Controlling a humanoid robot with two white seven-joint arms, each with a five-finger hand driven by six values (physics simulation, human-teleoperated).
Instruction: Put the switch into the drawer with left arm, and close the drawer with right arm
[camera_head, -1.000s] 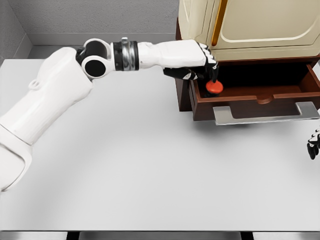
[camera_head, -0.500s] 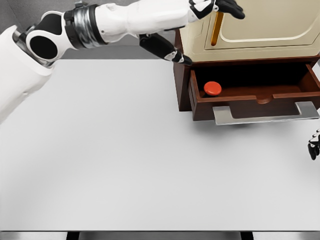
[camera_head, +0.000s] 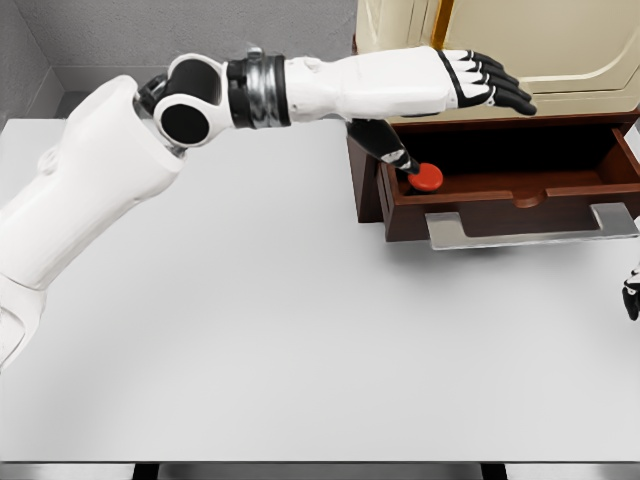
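Switch, a small red round-capped button (camera_head: 428, 177), lies inside the open dark-brown wooden drawer (camera_head: 520, 190), at its left end, close behind the front wall. The left hand (camera_head: 470, 85) is stretched flat above the drawer, its black-tipped fingers (camera_head: 505, 92) spread and straight, holding nothing; the thumb (camera_head: 395, 152) hangs downward, its tip just beside the switch's left edge, contact not discernible. The switch sits below and left of the extended fingers, apart from them. The drawer stands pulled out from a brown cabinet base under a cream-coloured appliance (camera_head: 540, 45); its grey metal handle (camera_head: 530, 225) projects over the white tabletop (camera_head: 250, 330). To the right of the switch the drawer floor shows bare. The right hand (camera_head: 632, 295) appears only as dark fingertips at the right picture edge, below the handle; its state cannot be told.
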